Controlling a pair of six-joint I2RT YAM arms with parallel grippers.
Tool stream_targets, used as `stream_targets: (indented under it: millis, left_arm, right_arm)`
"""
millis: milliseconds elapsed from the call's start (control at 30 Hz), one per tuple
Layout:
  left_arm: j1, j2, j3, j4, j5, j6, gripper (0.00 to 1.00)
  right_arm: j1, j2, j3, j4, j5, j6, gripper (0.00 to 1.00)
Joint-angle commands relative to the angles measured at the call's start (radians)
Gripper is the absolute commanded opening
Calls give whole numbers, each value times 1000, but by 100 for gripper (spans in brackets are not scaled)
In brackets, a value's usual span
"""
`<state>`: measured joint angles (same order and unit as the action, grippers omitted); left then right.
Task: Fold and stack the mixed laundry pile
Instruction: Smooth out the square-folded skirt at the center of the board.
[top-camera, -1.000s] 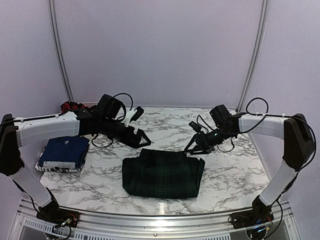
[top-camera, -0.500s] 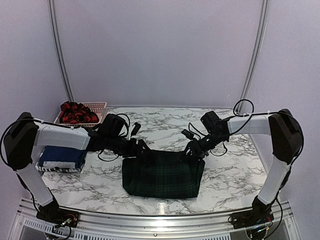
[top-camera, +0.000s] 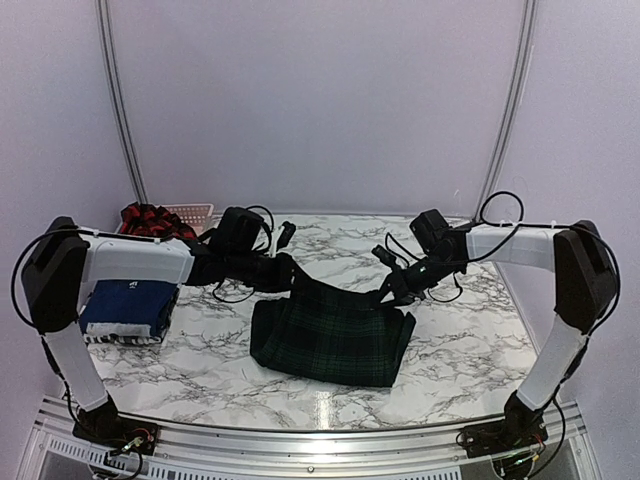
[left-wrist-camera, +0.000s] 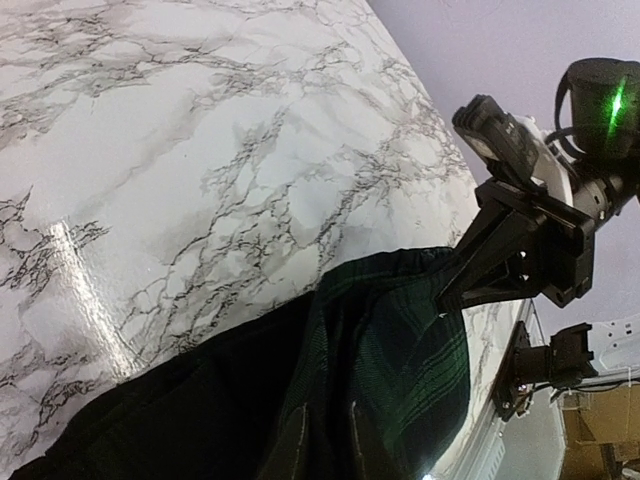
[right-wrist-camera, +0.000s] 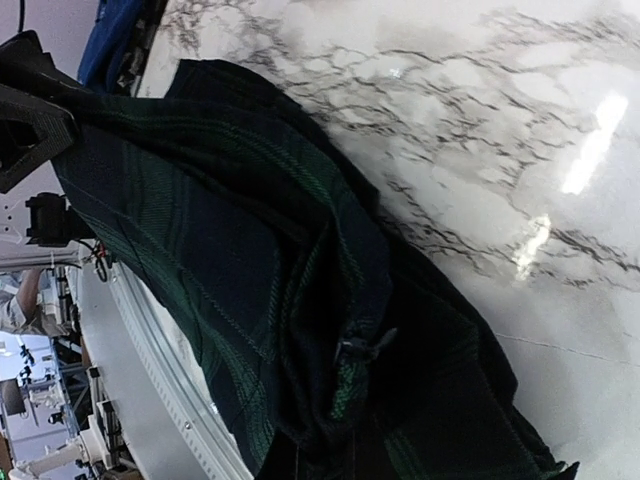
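A dark green plaid garment (top-camera: 330, 335) lies mid-table, its far edge raised off the marble. My left gripper (top-camera: 290, 276) is shut on its far left corner, and my right gripper (top-camera: 393, 292) is shut on its far right corner. In the left wrist view the plaid cloth (left-wrist-camera: 400, 340) bunches between my left gripper's (left-wrist-camera: 325, 448) fingers. The right wrist view shows the cloth (right-wrist-camera: 230, 260) folded into my right gripper (right-wrist-camera: 326, 460), whose fingertips are mostly hidden. A folded navy blue garment (top-camera: 128, 306) rests on a striped one (top-camera: 95, 336) at the left. A red-and-black checked garment (top-camera: 148, 218) sits in the basket.
The pink lattice basket (top-camera: 195, 211) stands at the back left corner. The marble table (top-camera: 470, 350) ends at a metal rail along the near edge (top-camera: 320, 440). Cables loop above both wrists.
Both grippers came down to the plaid garment's far corners, shut on them and lifted that edge. The cloth now slopes up toward the back.
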<state>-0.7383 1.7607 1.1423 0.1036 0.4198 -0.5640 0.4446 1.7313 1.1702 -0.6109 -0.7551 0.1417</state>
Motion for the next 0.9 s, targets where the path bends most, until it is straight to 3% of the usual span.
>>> stream_targets:
  millis: [0,200,433,500,567,600,633,733,867]
  left_arm:
    - [11,108,39,-37,-91,-35,16]
    - [27,287,181,-139,-174,-51,17]
    - [58,377,267,-253,-250,-24,19]
    - [63,349,273,-269,-253,11,36]
    - [62,261,259,-267,-279,59,71]
    - [59,209,247,-265,-290,90,94]
    - [55,150,235,-262,-297,128,98]
    - [47,-12,155,-211,-290,192,99]
    - [50,-174,-8,-34,-197,-23,99]
  right_arm:
    - [-30,37,-43,-16,145,-25,0]
    - [-29,193,-20,28,274,-10,0]
    - [-26,304,60,35,353,-22,0]
    - [-22,325,83,30,355,-29,0]
    - [-18,328,94,30,347,-31,0]
    - [-14,325,97,30,343,-30,0]
    - [-10,323,98,31,343,-32,0]
    - [7,312,101,42,333,-32,0]
    - [28,317,117,54,330,-28,0]
